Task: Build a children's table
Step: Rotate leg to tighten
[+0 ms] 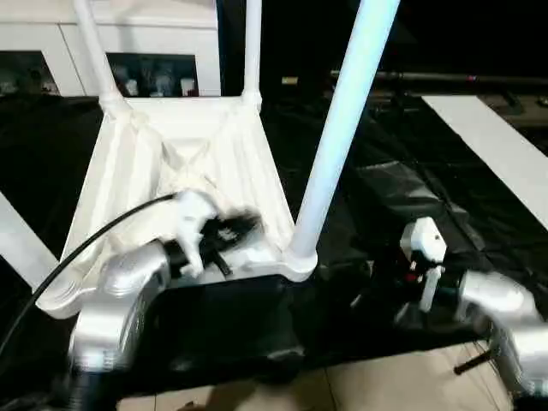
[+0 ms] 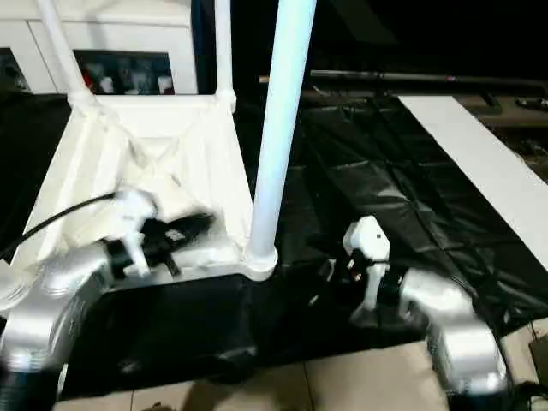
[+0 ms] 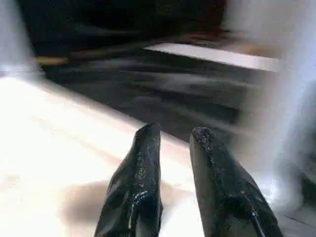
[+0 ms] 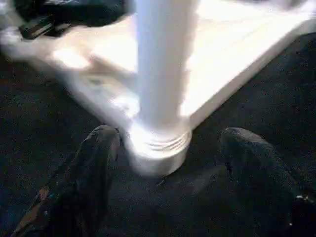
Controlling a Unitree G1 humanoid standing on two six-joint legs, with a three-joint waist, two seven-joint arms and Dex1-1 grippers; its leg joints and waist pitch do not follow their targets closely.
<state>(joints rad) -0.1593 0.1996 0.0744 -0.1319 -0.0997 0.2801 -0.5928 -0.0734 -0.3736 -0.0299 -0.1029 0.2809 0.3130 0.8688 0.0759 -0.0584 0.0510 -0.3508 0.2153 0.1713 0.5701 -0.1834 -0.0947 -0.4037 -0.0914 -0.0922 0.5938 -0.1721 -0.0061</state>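
Observation:
The white tabletop [image 1: 145, 171] lies upside down on a black sheet, ribbed underside up. White tube legs stand in its far left corner [image 1: 92, 43], its far right corner [image 1: 252, 43] and its near right corner [image 1: 342, 111]. My left gripper [image 1: 244, 229] hovers over the tabletop's near edge and points toward the near right leg. Its fingers [image 3: 143, 168] are slightly apart and open, with nothing between them. My right gripper [image 4: 173, 133] is open low over the sheet. Its fingers [image 4: 94, 168] stop short of that leg's round socket [image 4: 158, 148], not touching it.
A white cabinet [image 1: 163, 43] with glass doors stands behind the tabletop. A long white board [image 1: 497, 145] lies on the black sheet [image 1: 411, 171] at the right. A white strip [image 1: 17, 240] is at the left. A tiled floor [image 1: 385, 385] begins at the near edge.

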